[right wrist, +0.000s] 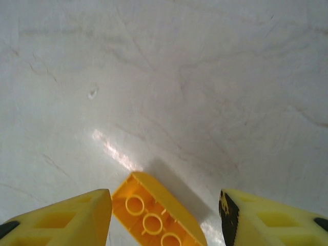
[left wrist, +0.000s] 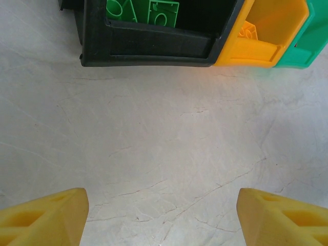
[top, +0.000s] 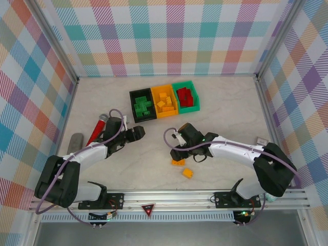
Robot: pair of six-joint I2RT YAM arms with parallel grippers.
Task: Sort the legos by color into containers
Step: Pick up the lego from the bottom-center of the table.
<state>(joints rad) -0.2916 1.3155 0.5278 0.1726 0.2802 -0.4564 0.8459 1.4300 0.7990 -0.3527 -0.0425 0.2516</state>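
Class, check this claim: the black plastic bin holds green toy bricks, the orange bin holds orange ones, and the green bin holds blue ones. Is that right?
No: the green open-top plastic bin holds red studded plastic bricks, not blue, as the top external view shows. The rest stands.

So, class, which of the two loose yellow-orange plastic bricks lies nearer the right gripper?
The upper-left brick, just below the right gripper; the other brick sits farther off, lower-right.

Yellow lego (right wrist: 154, 218), lower end off-frame, perhaps loose.
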